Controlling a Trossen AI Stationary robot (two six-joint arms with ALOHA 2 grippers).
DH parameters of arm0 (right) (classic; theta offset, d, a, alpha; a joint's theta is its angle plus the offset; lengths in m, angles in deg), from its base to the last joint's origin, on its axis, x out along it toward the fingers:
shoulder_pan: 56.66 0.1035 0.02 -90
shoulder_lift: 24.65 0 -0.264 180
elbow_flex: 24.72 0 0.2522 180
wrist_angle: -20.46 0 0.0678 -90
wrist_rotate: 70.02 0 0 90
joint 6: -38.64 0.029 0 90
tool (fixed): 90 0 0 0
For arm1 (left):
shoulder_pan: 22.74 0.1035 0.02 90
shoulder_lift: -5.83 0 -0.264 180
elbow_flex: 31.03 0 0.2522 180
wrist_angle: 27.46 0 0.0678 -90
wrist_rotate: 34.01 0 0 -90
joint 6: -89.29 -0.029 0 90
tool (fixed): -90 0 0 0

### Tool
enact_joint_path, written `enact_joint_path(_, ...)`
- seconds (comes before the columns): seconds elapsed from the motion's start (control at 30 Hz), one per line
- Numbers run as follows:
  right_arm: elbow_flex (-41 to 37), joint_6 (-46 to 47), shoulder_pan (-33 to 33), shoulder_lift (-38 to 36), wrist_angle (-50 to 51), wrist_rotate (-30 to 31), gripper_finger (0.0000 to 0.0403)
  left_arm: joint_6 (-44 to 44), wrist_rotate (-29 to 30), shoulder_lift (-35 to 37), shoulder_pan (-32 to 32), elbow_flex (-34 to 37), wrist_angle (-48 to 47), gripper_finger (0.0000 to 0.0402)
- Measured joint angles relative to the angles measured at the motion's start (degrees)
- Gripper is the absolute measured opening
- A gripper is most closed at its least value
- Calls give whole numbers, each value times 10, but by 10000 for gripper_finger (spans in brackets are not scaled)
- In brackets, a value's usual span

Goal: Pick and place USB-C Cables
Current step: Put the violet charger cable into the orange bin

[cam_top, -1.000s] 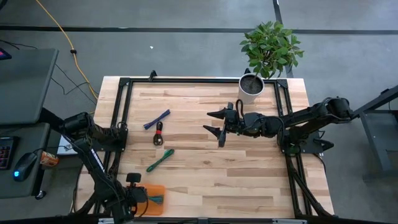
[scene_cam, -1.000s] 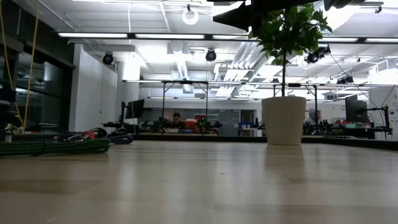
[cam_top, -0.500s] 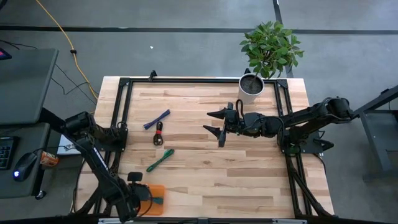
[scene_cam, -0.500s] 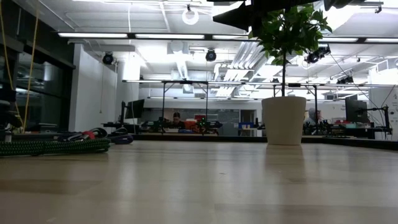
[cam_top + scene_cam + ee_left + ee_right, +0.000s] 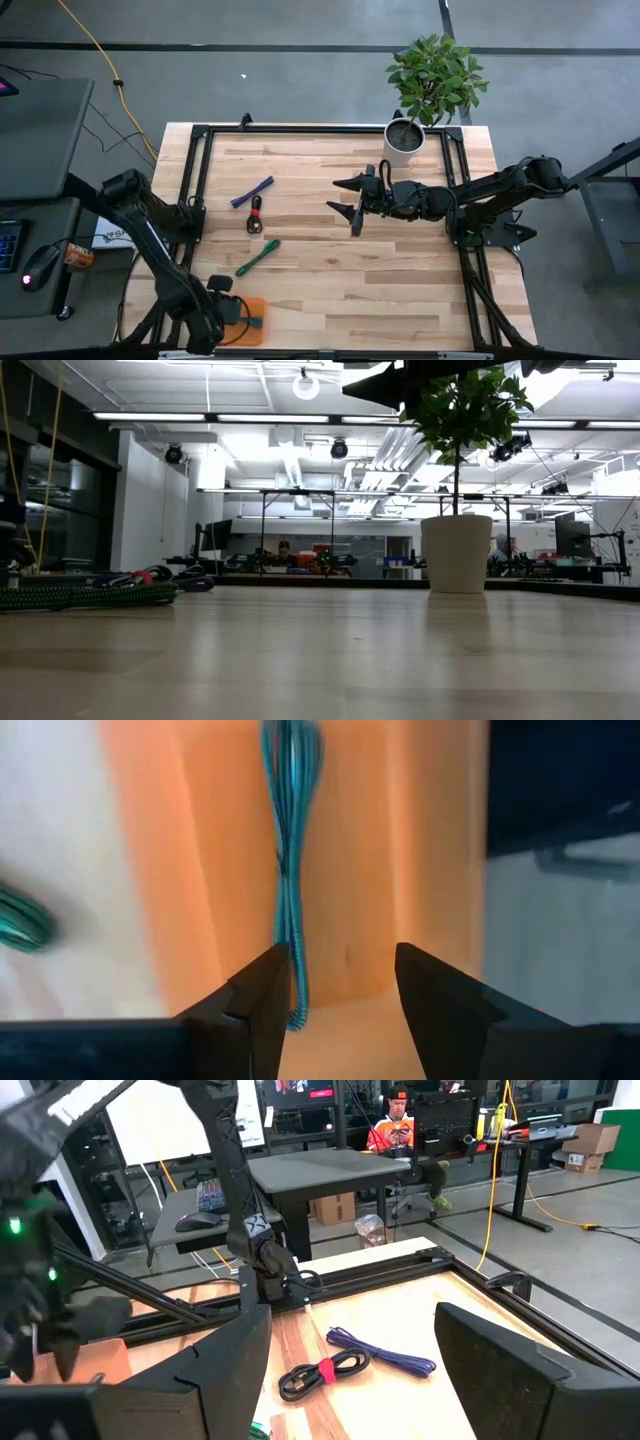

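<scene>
The teal cable (image 5: 288, 870) lies stretched out inside the orange tray (image 5: 220, 840) at the table's near left corner. My left gripper (image 5: 340, 990) hangs open above the tray, pointing down; the cable's end runs just beside one finger without touching it. On the wood lie the purple-blue cable (image 5: 252, 191), the red-and-black cable (image 5: 255, 214) and the green cable (image 5: 257, 257). My right gripper (image 5: 350, 200) waits open and level above the table's middle, facing those cables.
A white pot with a green plant (image 5: 405, 140) stands at the far right of the table. A black frame (image 5: 195, 180) runs along the table's edges. Bare wood lies between the cables and the tray. A yellow cord (image 5: 100, 55) trails on the floor beyond the table.
My left arm has drawn up from the orange tray and swung a little toward the table's right. The teal cable stays lying in the tray. My right arm has kept still.
</scene>
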State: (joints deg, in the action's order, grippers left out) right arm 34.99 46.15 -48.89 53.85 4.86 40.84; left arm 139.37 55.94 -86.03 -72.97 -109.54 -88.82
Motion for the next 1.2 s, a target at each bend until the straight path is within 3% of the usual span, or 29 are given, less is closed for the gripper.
enact_joint_path(0.13, 0, 0, 0, 0, 0, 0, 273, -63, 105, 73, 7, -16, -5, 159)
enact_joint_path(0.37, 0, 1, 0, 0, 1, 0, 273, -230, 422, 209, 50, -14, -18, 159)
enact_joint_path(0.5, 0, 0, 0, 0, 3, 0, 273, -275, 507, 288, 118, 34, 3, 159)
enact_joint_path(0.67, 0, 1, 0, 0, 6, 0, 273, -320, 492, 389, 219, 182, 156, 159)
enact_joint_path(0.93, 0, 0, 0, 0, 9, 0, 273, -435, 414, 483, 307, 426, 577, 159)
enact_joint_path(1.07, 0, 0, 0, 0, 12, 0, 273, -460, 394, 492, 328, 476, 704, 159)
enact_joint_path(1.2, 0, 0, 0, 0, 18, 0, 273, -469, 393, 492, 338, 481, 719, 159)
